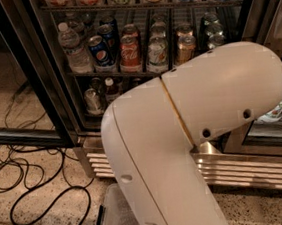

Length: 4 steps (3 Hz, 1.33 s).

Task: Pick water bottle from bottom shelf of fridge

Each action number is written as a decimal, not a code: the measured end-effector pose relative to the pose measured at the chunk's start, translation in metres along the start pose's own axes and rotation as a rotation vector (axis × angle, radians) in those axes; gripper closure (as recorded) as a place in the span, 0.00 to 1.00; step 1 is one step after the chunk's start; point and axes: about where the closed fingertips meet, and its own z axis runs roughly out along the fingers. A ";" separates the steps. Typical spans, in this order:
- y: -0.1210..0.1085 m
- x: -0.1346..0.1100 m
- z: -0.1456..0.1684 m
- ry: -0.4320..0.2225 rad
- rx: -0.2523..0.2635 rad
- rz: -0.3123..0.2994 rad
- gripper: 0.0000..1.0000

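Note:
The fridge (53, 88) stands in front of me with its black frame and its door open. My white arm (183, 130) fills the middle of the view and hides most of the bottom shelf (92, 118). At that shelf's visible left end stand a pale metal can (92, 100) and a white-capped bottle with dark liquid (110, 90). The small clear water bottle is hidden from view. My gripper is out of view, somewhere behind the arm.
The rack above holds a larger clear bottle (73, 47) and several soda cans (129, 53). The ribbed steel base grille (257, 167) runs along the bottom. Black cables (27, 181) loop on the speckled floor at left. The open glass door's edge (17, 135) stands at left.

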 end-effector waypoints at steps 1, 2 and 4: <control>-0.001 0.000 0.002 -0.001 0.006 0.008 0.35; 0.000 0.002 0.003 0.001 0.012 0.013 0.36; 0.000 0.008 0.008 0.012 0.021 0.027 0.33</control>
